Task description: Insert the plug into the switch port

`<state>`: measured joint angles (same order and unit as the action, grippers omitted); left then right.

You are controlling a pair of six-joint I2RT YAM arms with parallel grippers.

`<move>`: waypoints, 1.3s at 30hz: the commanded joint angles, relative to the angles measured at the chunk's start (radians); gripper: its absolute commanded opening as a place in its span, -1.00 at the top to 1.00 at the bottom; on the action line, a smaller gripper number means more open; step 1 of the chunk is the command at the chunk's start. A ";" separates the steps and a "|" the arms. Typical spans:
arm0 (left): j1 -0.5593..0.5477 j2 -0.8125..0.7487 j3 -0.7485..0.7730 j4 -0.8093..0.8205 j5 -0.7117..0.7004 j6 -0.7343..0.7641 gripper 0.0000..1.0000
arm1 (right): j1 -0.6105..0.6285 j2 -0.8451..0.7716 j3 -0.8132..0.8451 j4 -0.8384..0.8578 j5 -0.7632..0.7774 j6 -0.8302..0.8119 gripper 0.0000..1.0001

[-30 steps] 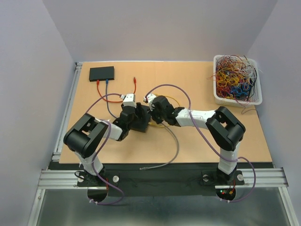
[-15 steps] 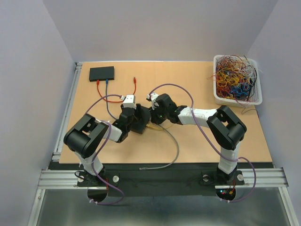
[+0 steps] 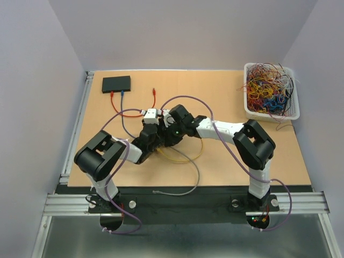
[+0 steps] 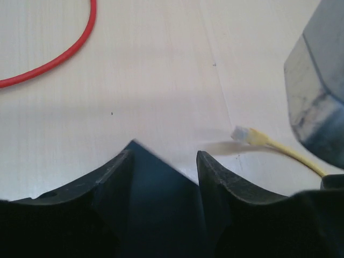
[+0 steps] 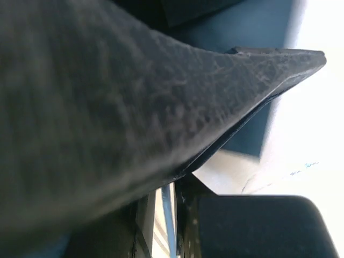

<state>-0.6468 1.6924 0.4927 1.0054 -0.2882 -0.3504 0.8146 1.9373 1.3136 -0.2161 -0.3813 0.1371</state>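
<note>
Top external: both arms reach in to the middle of the table, and their wrists crowd together there.
Switch: the black switch lies flat at the far left corner, well apart from both grippers.
Switch cables: 1 red cable and 1 blue cable run from its near edge toward the arms.
Plug: the clear plug ends a yellow cable. It lies on the table just right of the left gripper's right finger, apart from it, and is not in the switch.
Left gripper: the left gripper sits low over the table with its 2 fingers spread. A dark blue shape fills the gap between them, so it cannot be told whether they grasp anything or are released.
Right gripper: the right gripper is close beside the left one. Its wrist view is filled by 1 dark, blurred finger, but it is clenched.
Grey-white shape: a part of the right gripper stands at the right edge of the left wrist view, near the plug and over the yellow cable.
Yellow loop: from above, the yellow cable loops on the table on the near side of the grippers.
Grey cable: a grey cable curves down to the near edge.
Basket: a white basket of tangled wires sits at the far right corner.
</note>
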 commanded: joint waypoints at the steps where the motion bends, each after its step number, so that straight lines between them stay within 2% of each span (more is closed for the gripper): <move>1: -0.189 0.033 0.001 -0.073 0.462 -0.098 -0.25 | 0.092 -0.031 0.176 0.830 -0.108 -0.108 0.99; 7: -0.189 0.027 0.007 -0.085 0.439 -0.108 -0.25 | 0.092 -0.047 0.121 0.830 -0.036 -0.125 0.99; 13: -0.172 0.023 0.052 -0.189 0.356 -0.134 -0.29 | 0.093 -0.098 0.000 0.851 0.085 -0.126 0.99; 17: -0.151 0.010 0.096 -0.301 0.290 -0.151 -0.39 | 0.092 -0.130 -0.082 0.873 0.202 -0.117 0.99; 20: -0.137 -0.039 0.145 -0.395 0.201 -0.153 -0.56 | 0.092 -0.141 -0.120 0.873 0.309 -0.103 0.99; 23: -0.122 -0.079 0.176 -0.502 0.135 -0.168 -0.64 | 0.092 -0.152 -0.142 0.873 0.375 -0.093 0.99; 28: -0.087 -0.238 0.208 -0.651 0.021 -0.193 -0.73 | 0.092 -0.169 -0.168 0.871 0.459 -0.080 0.99; 35: -0.028 -0.422 0.207 -0.740 0.026 -0.174 -0.83 | 0.090 -0.182 -0.198 0.871 0.538 -0.067 0.99; 39: -0.014 -0.395 0.247 -0.807 0.029 -0.145 -0.86 | 0.090 -0.192 -0.217 0.871 0.544 -0.062 0.99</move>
<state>-0.6033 1.2987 0.6781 0.2844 -0.4721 -0.5018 0.9306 1.7878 1.0943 0.3408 0.0601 0.0681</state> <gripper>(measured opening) 0.922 0.190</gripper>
